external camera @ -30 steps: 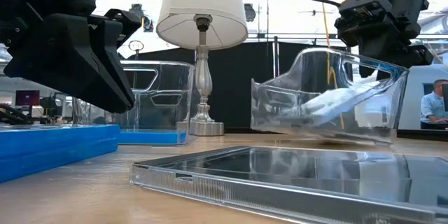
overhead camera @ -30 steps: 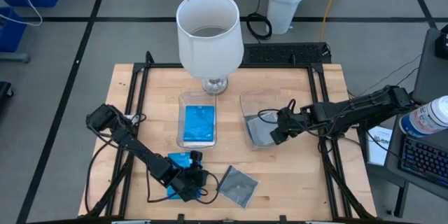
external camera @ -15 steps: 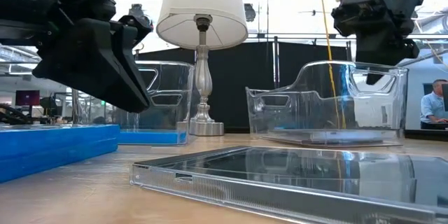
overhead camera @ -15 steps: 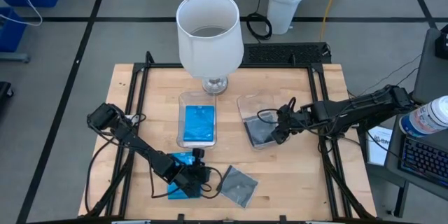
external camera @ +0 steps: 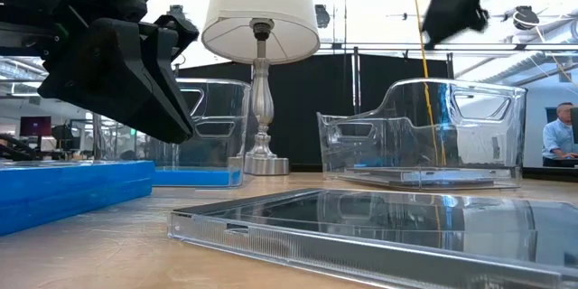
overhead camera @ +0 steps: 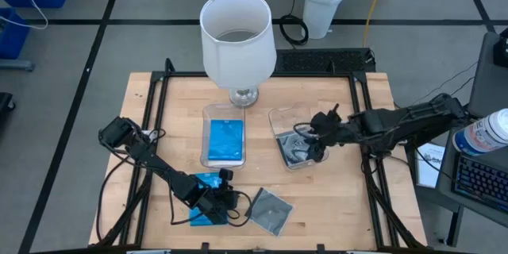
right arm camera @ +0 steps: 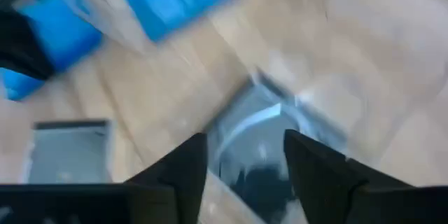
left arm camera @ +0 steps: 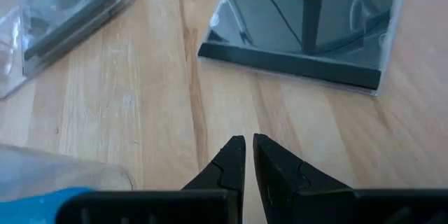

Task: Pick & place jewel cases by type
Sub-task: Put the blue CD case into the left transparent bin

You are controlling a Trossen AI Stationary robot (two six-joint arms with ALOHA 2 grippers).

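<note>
A bright blue jewel case (overhead camera: 205, 210) lies flat on the table near the front edge, partly under my left gripper (overhead camera: 232, 204). The gripper is shut and hangs above the case in the low view (external camera: 126, 72), its fingers (left arm camera: 248, 155) pointing at a smoky grey jewel case (overhead camera: 271, 210) that lies flat on the wood (left arm camera: 308, 28). A second blue case (overhead camera: 225, 140) lies in the left clear tray (overhead camera: 208, 111). Another grey case (overhead camera: 295, 149) lies in the right clear tray (overhead camera: 279, 117). My right gripper (overhead camera: 317, 136) is open and empty above that tray (right arm camera: 245, 157).
A table lamp with a white shade (overhead camera: 236, 36) stands at the table's far middle, just behind the left tray. Black frame rails (overhead camera: 157, 119) run along the table's left and right sides. Bare wood lies at the front right (overhead camera: 333, 206).
The right tray, tilted up on one side a second ago, has dropped flat onto the table with the grey case inside it. My right gripper has then gone up, away from the tray. My left gripper has shifted a little toward the grey case on the table.
</note>
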